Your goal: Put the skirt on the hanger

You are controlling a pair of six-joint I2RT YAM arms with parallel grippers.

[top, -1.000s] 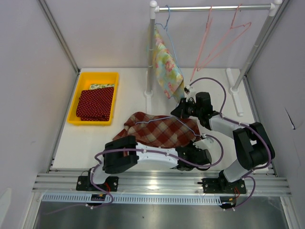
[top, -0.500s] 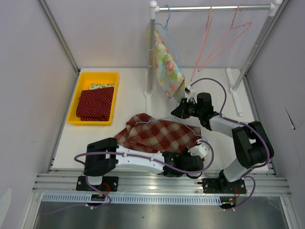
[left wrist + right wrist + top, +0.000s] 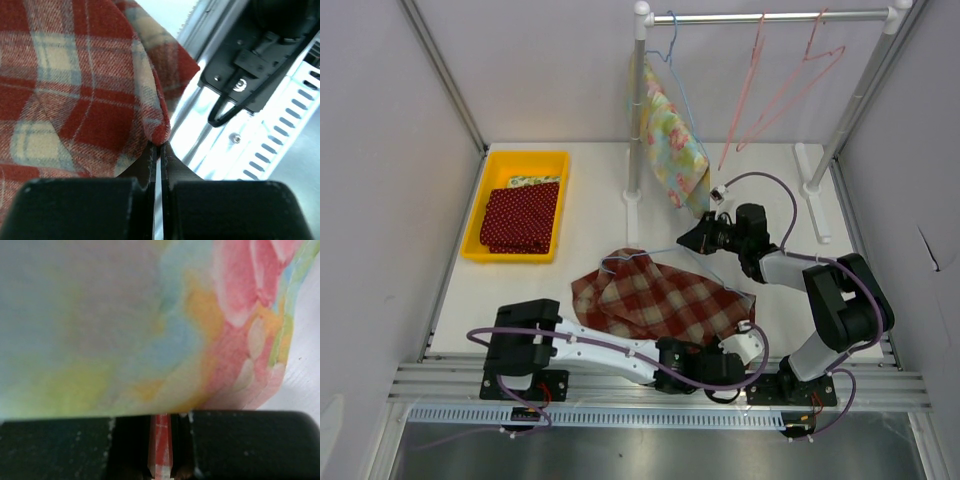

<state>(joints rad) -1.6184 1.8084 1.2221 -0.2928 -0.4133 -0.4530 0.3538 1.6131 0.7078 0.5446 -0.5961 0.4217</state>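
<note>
Dragged toward the near edge of the bench point(image 3: 520, 290) by left jaws clamped on its hem, the skirt point(image 3: 660, 300) lay under the hanger point(image 3: 650, 251), not yet hung, while right jaws pinched the hanger.

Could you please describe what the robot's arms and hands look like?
Both the left arm and right arm pair white tubular links with bulky black joint housings. A thin purple cable loops loosely along each. The left hand and right hand have matte black, flat-faced fingers on squared blocks.
</note>
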